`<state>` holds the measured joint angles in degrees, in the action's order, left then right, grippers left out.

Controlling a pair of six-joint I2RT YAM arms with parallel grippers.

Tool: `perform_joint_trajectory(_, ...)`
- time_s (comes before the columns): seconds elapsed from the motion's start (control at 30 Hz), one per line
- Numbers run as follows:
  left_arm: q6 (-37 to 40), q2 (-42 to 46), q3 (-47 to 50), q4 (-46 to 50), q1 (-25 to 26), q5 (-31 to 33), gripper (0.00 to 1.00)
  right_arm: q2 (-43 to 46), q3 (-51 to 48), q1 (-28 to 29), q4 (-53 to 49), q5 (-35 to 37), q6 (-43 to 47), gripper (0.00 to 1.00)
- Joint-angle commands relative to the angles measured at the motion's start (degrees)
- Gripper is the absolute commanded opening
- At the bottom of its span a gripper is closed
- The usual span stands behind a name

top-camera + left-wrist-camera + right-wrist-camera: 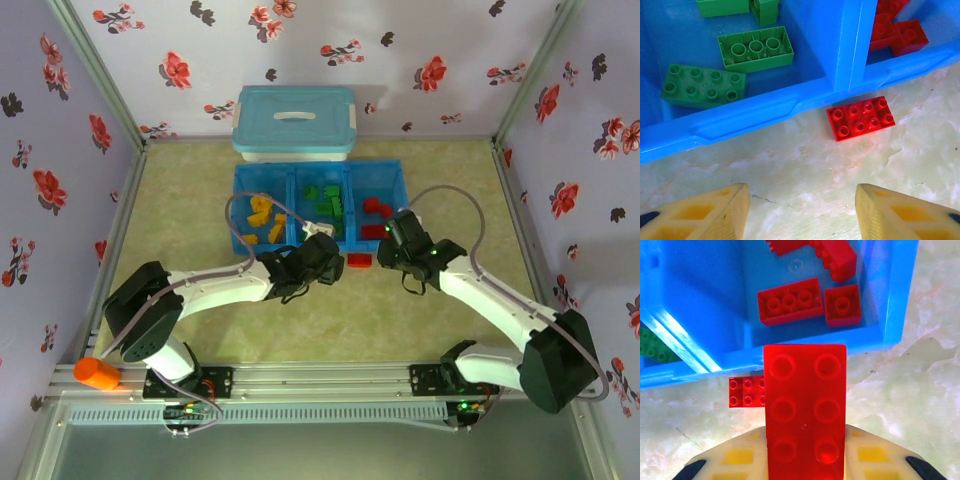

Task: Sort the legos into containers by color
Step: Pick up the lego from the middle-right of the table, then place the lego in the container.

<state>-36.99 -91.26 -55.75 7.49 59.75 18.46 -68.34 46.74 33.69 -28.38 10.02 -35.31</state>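
The containers are three compartments of one blue tray (pixel 320 166): yellow legos (pixel 262 220) on the left, green legos (pixel 327 203) in the middle, red legos (pixel 378 212) on the right. My right gripper (pixel 805 455) is shut on a long red lego (pixel 805 400), held above the table just in front of the red compartment (pixel 890 300). A second red lego (pixel 861 118) lies flat on the table against the tray's front wall. My left gripper (pixel 801 210) hangs open over bare table a little short of it, with nothing between its fingers.
A light blue lidded box (pixel 295 122) with a white handle stands behind the tray. An orange cylinder (pixel 97 373) rests on the rail at the near left. Flowered walls close in three sides. Both grippers (pixel 330 262) (pixel 385 252) hover close together at the tray's front.
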Motion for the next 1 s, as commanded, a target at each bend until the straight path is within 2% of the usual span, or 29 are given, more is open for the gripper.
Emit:
perform_joint_trajectory(0.0, -0.66, -0.16, 0.65, -1.02, 0.48, 1.28, 0.57, 0.25, 3.60, 0.24, -1.66, 2.23, 2.71, 0.21)
perform_joint_trajectory(0.23, -1.04, 0.42, 1.25, -1.26, 0.72, 1.27, 0.57, -5.00, 9.62, 0.19, -2.71, 2.76, 6.00, 0.23)
perform_joint_trajectory(0.5, -1.06, 0.91, 1.69, -1.18, 0.89, 1.36, 0.57, -16.61, 19.36, -1.42, -7.23, 1.02, 9.02, 0.25)
perform_joint_trajectory(0.67, -1.17, 1.08, 1.95, -1.07, 0.96, 1.36, 0.57, -20.87, 21.93, -2.22, -6.53, 0.41, 9.29, 0.31)
perform_joint_trajectory(0.97, -1.42, 1.17, 2.57, -1.29, 0.96, 1.49, 0.57, -27.15, 26.36, -4.15, -6.59, -0.11, 10.36, 0.33)
